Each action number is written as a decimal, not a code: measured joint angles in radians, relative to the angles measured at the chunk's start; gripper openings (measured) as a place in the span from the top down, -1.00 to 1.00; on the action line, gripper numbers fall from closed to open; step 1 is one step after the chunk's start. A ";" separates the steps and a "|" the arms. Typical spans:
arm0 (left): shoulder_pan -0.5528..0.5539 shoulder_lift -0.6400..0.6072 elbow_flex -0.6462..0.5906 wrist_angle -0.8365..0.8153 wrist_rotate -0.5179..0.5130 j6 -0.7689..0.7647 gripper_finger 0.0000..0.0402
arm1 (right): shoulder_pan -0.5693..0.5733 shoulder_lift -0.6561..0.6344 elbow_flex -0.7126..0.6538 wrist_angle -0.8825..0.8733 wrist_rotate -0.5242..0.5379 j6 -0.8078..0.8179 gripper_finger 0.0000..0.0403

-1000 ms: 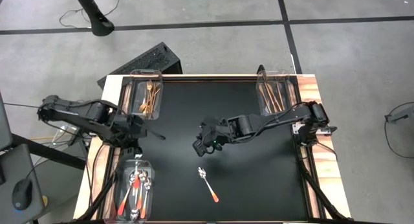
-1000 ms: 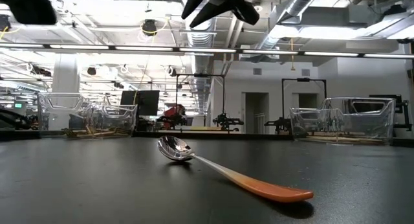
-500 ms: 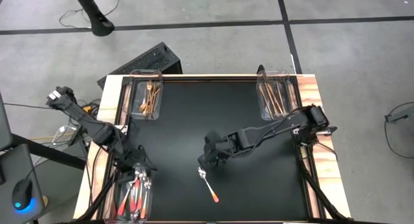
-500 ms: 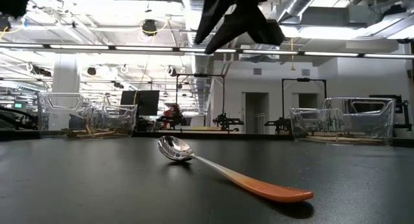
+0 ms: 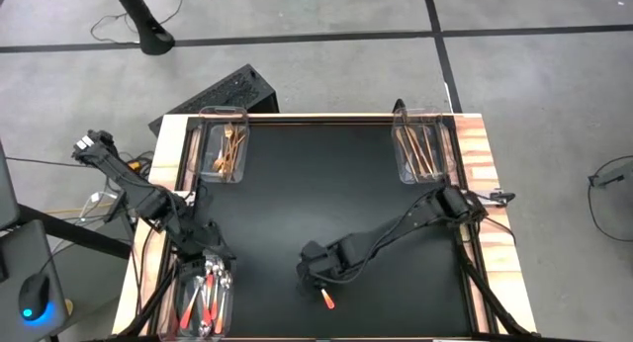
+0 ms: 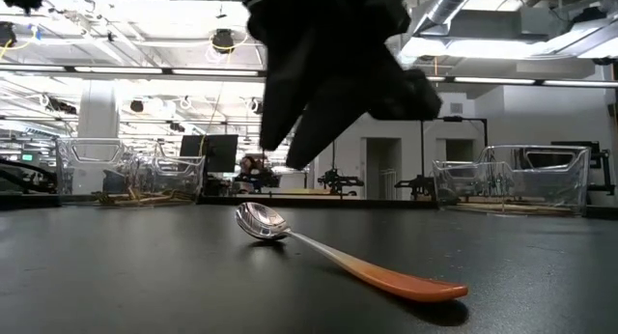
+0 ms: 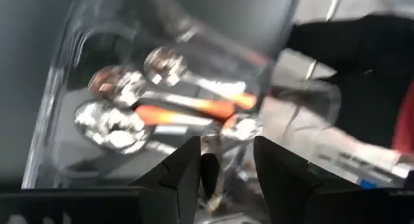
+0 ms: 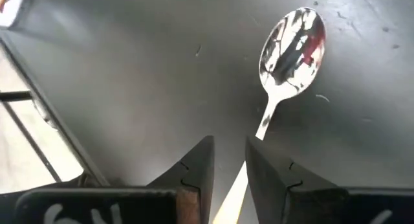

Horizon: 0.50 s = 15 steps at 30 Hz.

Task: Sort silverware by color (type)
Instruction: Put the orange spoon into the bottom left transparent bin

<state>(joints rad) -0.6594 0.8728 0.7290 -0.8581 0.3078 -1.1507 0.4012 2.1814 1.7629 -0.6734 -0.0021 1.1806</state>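
Hovering over the lone spoon (image 8: 288, 52) on the black mat (image 5: 326, 194), the right gripper (image 8: 226, 162) stands parted, empty; its wrist view reveals this. The left gripper (image 7: 223, 162), open, hangs above the near-left bin (image 5: 188, 283) of spoons

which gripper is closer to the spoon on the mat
Right. The right gripper hangs open just above the spoon, straddling its handle. The left gripper is off at the spoon bin, at the table's left edge.
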 joint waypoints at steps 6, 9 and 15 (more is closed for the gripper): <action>0.002 -0.071 0.093 0.002 -0.119 0.002 0.35 | 0.003 0.064 0.092 -0.045 0.000 -0.027 0.34; -0.004 -0.092 0.124 0.007 -0.181 0.003 0.35 | 0.002 0.065 0.104 -0.090 0.001 -0.029 0.19; -0.005 -0.093 0.120 0.003 -0.338 -0.003 0.35 | -0.018 0.065 0.104 -0.207 0.004 0.040 -0.04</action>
<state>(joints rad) -0.6643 0.7802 0.8495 -0.8553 -0.0305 -1.1538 0.3827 2.2467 1.8671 -0.8806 0.0020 1.2206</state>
